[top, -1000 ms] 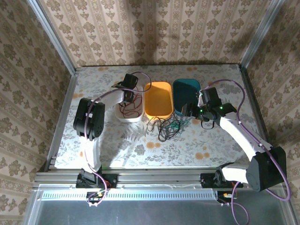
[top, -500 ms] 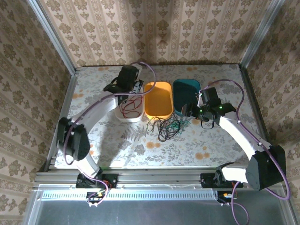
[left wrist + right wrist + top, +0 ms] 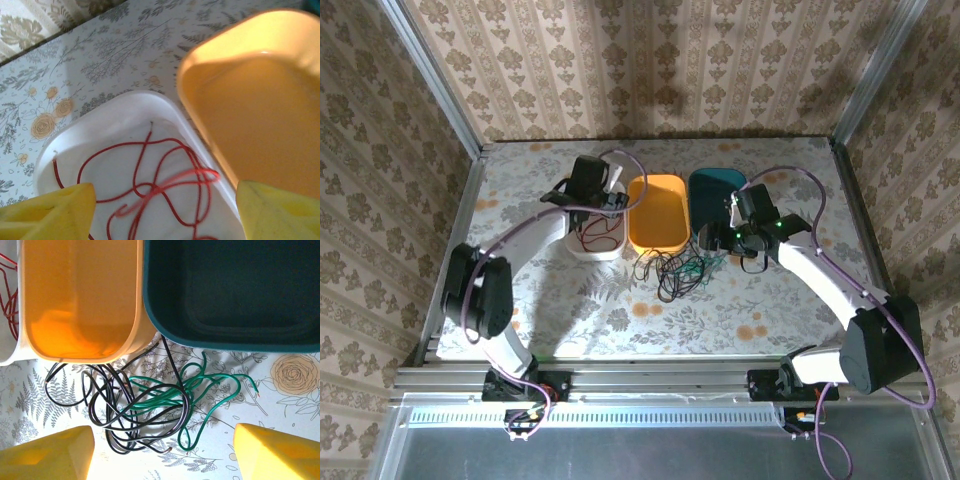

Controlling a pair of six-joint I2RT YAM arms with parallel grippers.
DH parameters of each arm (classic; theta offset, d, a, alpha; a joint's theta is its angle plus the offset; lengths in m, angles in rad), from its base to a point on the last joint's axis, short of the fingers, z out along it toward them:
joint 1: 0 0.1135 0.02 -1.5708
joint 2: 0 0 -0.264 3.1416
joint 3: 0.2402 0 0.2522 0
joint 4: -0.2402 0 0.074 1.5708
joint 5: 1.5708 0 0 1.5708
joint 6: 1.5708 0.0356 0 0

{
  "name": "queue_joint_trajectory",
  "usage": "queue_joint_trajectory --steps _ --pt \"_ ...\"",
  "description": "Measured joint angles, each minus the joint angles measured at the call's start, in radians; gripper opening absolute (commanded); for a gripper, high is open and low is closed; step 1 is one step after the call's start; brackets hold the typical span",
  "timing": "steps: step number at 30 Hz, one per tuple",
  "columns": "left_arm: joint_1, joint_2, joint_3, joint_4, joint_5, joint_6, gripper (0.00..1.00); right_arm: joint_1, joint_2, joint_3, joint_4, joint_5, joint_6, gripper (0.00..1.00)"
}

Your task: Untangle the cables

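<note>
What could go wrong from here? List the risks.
The black cable and green cable are interwoven; the right gripper, open above them, may lift both together.
A black strand reaches the gap between the orange tray and teal tray and might catch there.

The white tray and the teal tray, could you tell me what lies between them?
The orange tray sits between white tray and teal tray in the top external view.

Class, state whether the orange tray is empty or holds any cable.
Empty: the orange tray shows a bare floor in both wrist views.
</note>
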Motion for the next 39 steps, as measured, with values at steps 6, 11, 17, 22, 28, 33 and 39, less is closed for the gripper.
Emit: queue_joint_trajectory --steps 6,11,17,22,28,33,39 --pt "0.073 0.15 0.141 -0.041 0.077 0.007 0.73 0.0 -0.013 0.0 -0.015 0.001 0.0 0.75" --pt "0.073 0.175 0.16 -0.103 0.13 0.029 0.69 0.0 -0.026 -0.001 -0.017 0.002 0.0 0.75" --pt "0.072 0.175 0.156 -0.13 0.147 0.042 0.51 0.0 -0.026 -0.001 -0.018 0.002 0.001 0.75" --pt "0.074 0.175 0.123 -0.158 0.131 0.043 0.36 0.0 -0.026 -0.001 -0.019 0.004 0.001 0.75" --pt "0.074 0.175 0.059 -0.18 0.124 0.032 0.37 0.0 -0.026 -0.001 -0.019 0.005 0.001 0.75" --pt "0.074 0.175 0.037 -0.201 0.121 0.014 0.46 0.0 -0.026 -0.001 -0.019 0.005 0.001 0.75" --pt "0.061 0.112 0.013 -0.15 0.093 0.019 0.65 0.0 -0.026 -0.001 -0.019 0.005 0.001 0.75"
